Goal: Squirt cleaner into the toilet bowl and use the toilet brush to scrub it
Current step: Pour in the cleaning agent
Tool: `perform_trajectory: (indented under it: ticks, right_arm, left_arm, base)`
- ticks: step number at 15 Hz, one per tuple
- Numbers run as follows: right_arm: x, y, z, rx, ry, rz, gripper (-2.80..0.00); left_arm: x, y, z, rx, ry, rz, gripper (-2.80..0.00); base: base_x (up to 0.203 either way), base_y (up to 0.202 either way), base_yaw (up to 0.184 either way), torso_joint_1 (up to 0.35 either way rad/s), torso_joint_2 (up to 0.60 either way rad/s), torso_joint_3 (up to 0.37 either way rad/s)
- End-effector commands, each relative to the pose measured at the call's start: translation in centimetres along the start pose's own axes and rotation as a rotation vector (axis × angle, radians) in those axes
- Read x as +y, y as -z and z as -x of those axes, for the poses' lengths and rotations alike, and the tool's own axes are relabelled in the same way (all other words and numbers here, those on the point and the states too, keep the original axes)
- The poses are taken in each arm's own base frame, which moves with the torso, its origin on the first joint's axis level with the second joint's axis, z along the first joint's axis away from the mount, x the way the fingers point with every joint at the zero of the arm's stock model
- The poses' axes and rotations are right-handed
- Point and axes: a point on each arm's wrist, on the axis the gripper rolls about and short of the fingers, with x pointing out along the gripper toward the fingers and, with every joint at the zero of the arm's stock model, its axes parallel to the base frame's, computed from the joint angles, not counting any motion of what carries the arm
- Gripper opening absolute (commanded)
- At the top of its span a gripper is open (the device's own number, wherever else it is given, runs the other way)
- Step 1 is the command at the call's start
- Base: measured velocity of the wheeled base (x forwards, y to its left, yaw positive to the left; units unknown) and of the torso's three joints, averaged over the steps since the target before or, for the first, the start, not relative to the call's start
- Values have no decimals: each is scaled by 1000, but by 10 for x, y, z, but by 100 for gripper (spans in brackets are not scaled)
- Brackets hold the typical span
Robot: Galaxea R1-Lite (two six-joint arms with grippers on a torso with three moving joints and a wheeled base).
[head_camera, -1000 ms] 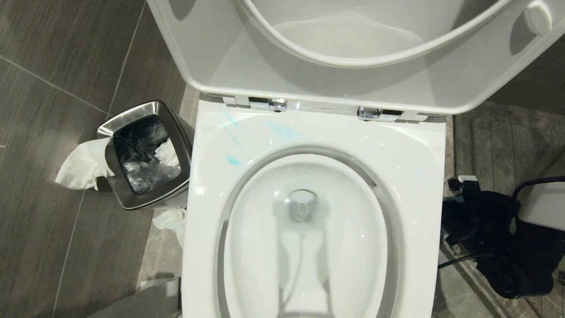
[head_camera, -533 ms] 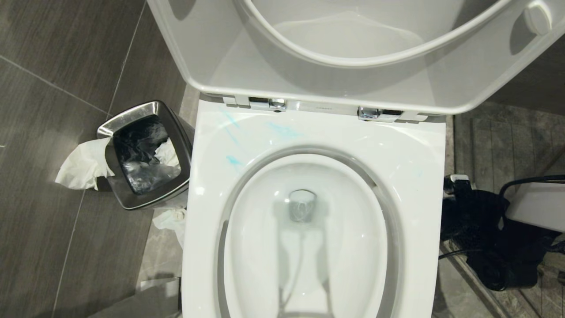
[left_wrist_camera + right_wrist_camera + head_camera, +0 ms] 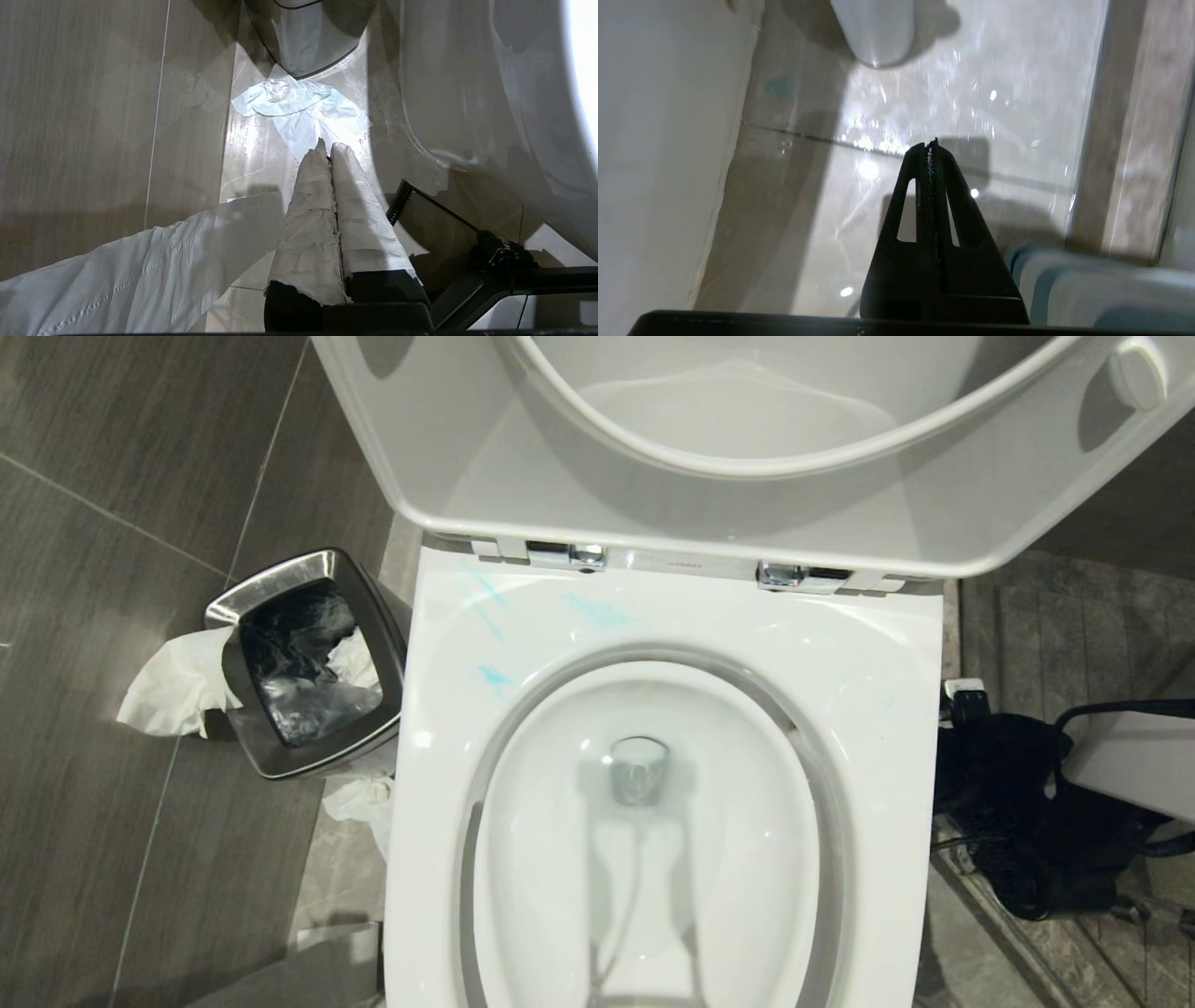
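Grey tiled floor (image 3: 112,523) carries the toilet bowl (image 3: 672,625), steel bin (image 3: 308,667) and crumpled tissue (image 3: 168,686).

Left pincer (image 3: 329,148) and right pincer (image 3: 930,145) both closed, empty, aimed floorward.

Bathroom: toilet bowl (image 3: 653,644), tiled floor (image 3: 112,569)

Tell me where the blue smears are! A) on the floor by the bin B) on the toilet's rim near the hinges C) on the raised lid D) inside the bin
B: the pale blue smears lie on the toilet's rim, on the robot's left, just below the hinges.
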Motion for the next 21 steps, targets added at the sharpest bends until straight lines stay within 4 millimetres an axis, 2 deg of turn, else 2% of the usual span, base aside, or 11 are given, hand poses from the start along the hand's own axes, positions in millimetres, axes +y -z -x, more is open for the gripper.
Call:
perform_trajectory:
  ticks: [1,10,11,17,21]
  right_arm:
    - [0,-7,-2,-32,-7,51,-280]
    - [1,-16,-20,-106,-18,54,-280]
    - [2,-15,-21,-106,-20,57,0]
    - [5,-17,-25,-127,-112,57,0]
    - [6,-11,-31,-130,-136,60,0]
  left_arm:
    - [0,0,0,2,1,0,-280]
    - [0,0,0,2,1,0,-280]
    - [0,0,0,2,1,0,-280]
    - [0,0,0,2,1,0,-280]
    - [0,0,0,2,0,0,-280]
  base:
    - [0,0,0,0,0,0]
    - [0,0,0,0,0,0]
    - [0,0,0,0,0,0]
    - [0,0,0,0,0,0]
    - [0,0,0,0,0,0]
